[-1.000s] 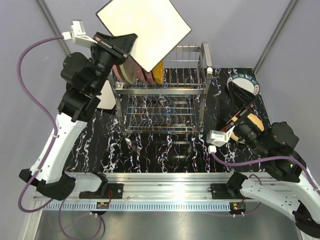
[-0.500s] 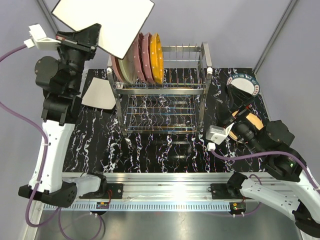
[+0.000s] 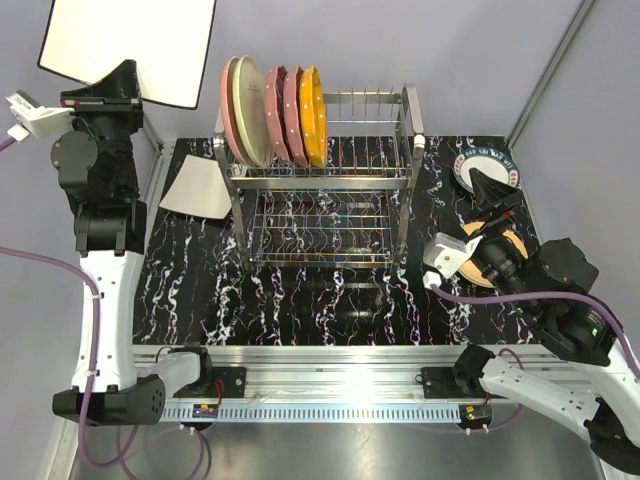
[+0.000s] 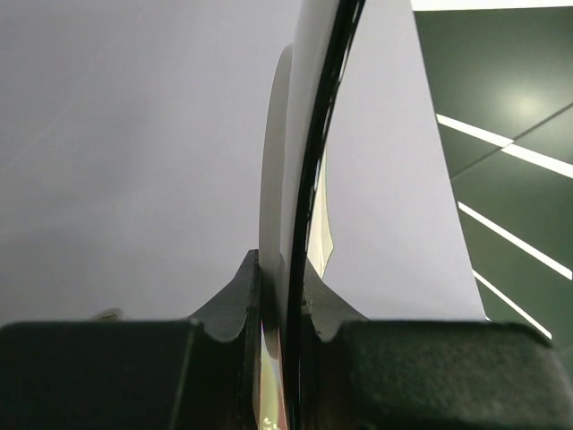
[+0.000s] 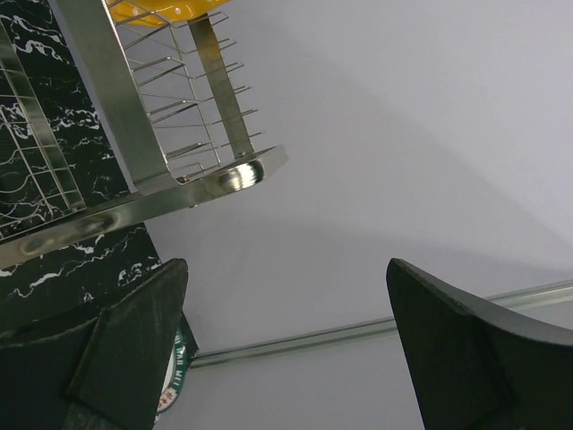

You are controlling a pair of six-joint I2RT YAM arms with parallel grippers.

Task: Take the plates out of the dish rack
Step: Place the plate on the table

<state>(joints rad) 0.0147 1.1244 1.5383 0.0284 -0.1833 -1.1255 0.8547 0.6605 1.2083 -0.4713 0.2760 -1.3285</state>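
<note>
My left gripper [image 3: 108, 88] is shut on the lower edge of a squarish white plate [image 3: 130, 42], held high beyond the table's far left corner. The left wrist view shows that plate [image 4: 304, 134] edge-on, pinched between the fingers [image 4: 240, 296]. The silver dish rack [image 3: 325, 195] stands mid-table with several plates upright at its top left: pink [image 3: 229, 115], cream [image 3: 250, 125], maroon dotted [image 3: 277, 112] and orange [image 3: 314, 115]. My right gripper [image 3: 488, 207] is open and empty at the right, above a tan plate [image 3: 506, 240]. In the right wrist view its jaws [image 5: 286, 269] stand wide apart.
A second white squarish plate [image 3: 195, 190] lies on the black marbled table [image 3: 200, 290] left of the rack. A white plate with a teal patterned rim [image 3: 487, 165] lies at the far right. The rack's corner [image 5: 116, 107] shows in the right wrist view.
The left arm has swung the white plate leftward, from over the rack to beyond the table's left edge. The right gripper has shifted slightly right and tilted upward.
</note>
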